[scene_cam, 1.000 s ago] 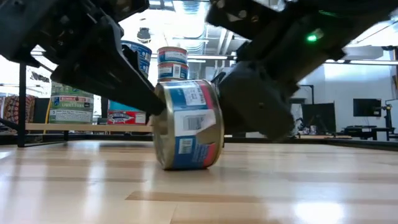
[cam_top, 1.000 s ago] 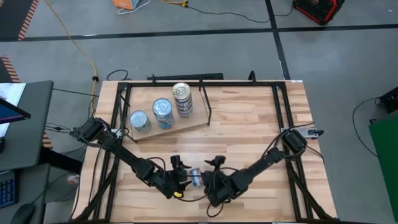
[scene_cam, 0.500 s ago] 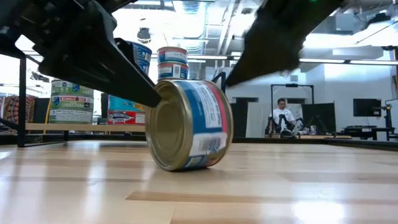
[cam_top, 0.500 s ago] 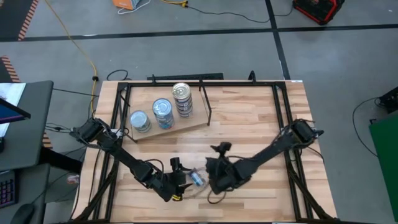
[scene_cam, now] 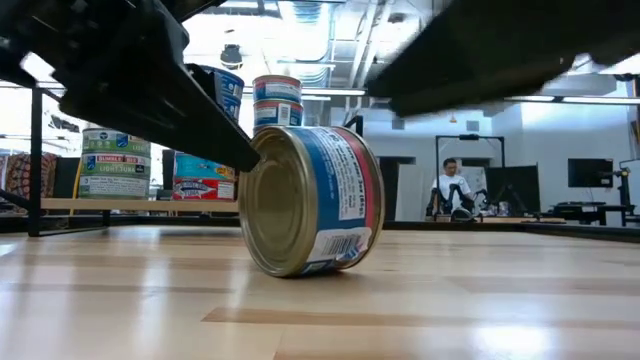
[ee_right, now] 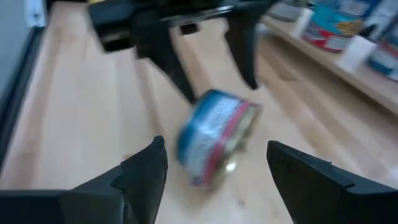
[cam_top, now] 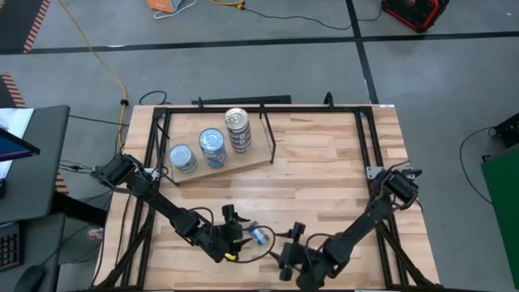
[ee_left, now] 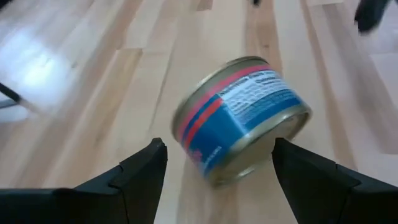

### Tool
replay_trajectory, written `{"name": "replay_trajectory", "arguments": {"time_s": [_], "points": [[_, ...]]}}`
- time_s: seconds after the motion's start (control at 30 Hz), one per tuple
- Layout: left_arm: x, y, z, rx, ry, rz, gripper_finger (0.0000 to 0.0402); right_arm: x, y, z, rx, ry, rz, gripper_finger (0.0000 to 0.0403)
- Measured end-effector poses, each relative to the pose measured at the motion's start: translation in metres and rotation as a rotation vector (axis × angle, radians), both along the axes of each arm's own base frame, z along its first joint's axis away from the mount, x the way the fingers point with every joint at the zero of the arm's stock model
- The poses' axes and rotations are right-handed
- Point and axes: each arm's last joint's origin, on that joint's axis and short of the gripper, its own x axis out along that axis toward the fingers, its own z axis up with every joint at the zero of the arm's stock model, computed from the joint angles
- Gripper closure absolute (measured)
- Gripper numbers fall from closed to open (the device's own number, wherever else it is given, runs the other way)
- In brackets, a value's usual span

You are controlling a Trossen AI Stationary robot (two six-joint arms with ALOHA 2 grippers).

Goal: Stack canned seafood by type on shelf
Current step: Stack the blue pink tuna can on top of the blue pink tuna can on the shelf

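One tin of canned seafood (cam_top: 258, 235), blue and red labelled with a gold lid, lies on its curved side wall on the tabletop near the front edge (scene_cam: 310, 200). My left gripper (cam_top: 242, 236) is open just left of it, one finger on each side of the tin's near end (ee_left: 219, 148). My right gripper (cam_top: 287, 263) is open and stands back from the tin toward the near edge (ee_right: 216, 148). On the shelf (cam_top: 247, 162) at the far left stand three stacks of tins (cam_top: 184, 158), (cam_top: 212, 148), (cam_top: 238, 130). My left gripper comes slanting down from the table's left. One fingertip (scene_cam: 235, 150) reaches the upper rim of the tin's gold lid (scene_cam: 262, 150). I cannot tell whether it touches. The tin rests on the table by its side wall.
A thin black rod frame (cam_top: 268, 134) rises at the shelf's right end. Black rails (cam_top: 369, 154) run along the table's sides. Bare wood lies between the tin and the shelf. A person (scene_cam: 452, 190) sits in the room behind.
My right gripper has let go of the tin's right end and pulled away toward the near edge, rising and rolling. The tin, earlier pinned between both grippers, has turned its gold lid more toward the near edge and stays on the table.
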Motion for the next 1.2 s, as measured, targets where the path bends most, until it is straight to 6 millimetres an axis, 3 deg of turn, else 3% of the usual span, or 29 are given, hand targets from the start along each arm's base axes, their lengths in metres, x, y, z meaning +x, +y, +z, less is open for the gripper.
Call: {"name": "replay_trajectory", "arguments": {"time_s": [0.2,0.47,1.03,1.2], "points": [[-0.002,-0.005,-0.001,-0.09,0.033,-0.06,0.0123,0.009,0.0,-0.028,-0.025,0.023,-0.009,0.0084],[-0.008,-0.013,-0.001,-0.045,0.039,-0.106,0.0123,0.017,-0.003,-0.026,0.052,0.028,0.025,0.0009],[-0.008,-0.018,0.0,-0.189,0.048,-0.141,0.0123,0.03,-0.019,-0.027,0.088,0.024,-0.021,0.0003],[-0.009,-0.025,0.003,-0.208,0.029,-0.214,0.0123,0.03,-0.02,-0.028,0.025,0.068,0.019,0.0008]]}}
